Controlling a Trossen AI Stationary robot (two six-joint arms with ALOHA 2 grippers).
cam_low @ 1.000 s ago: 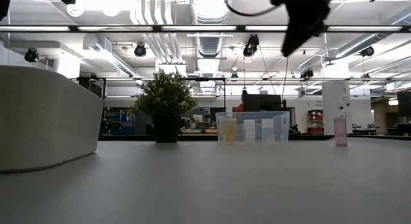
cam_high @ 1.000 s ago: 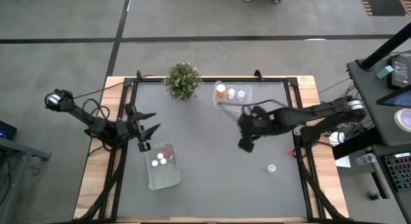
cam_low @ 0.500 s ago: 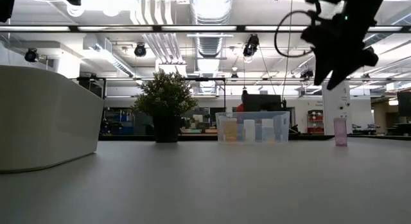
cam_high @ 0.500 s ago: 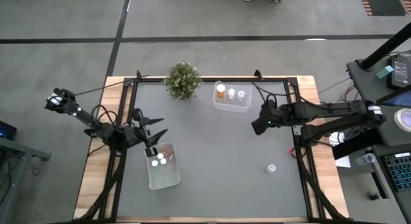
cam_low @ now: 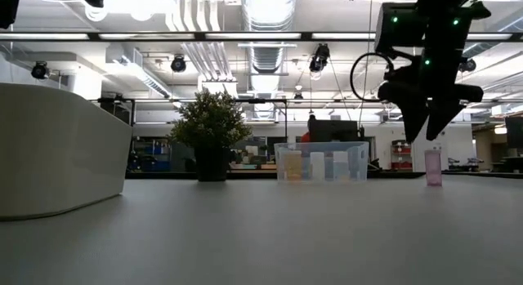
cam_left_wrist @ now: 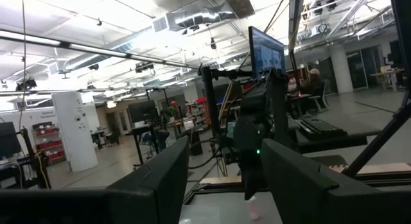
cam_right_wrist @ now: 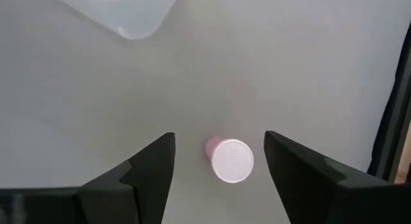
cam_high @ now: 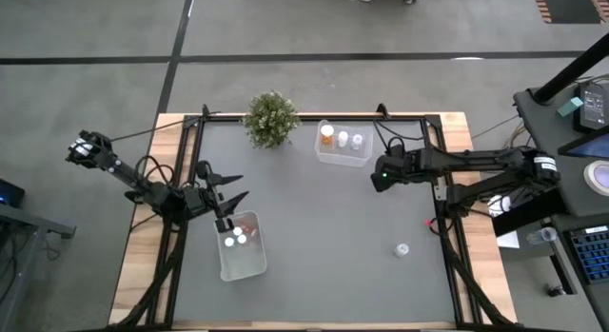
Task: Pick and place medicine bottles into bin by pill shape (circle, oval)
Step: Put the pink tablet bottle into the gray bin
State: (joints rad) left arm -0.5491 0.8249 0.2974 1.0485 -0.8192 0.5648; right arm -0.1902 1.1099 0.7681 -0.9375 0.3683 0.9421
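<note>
Right gripper (cam_high: 379, 172), fingers spread and empty, had swung away from the far bin (cam_high: 344, 142) and come down lower above a pink bottle (cam_right_wrist: 232, 160) standing alone on the table (cam_high: 324, 237). Left gripper (cam_high: 226, 193) waited spread over the near bin (cam_high: 242, 246).

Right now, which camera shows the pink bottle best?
The right wrist view: the pink bottle stands upright, white cap up, between the open right gripper fingers. The low view shows it small, far right. The high view shows a speck. The left wrist view barely catches it.
</note>
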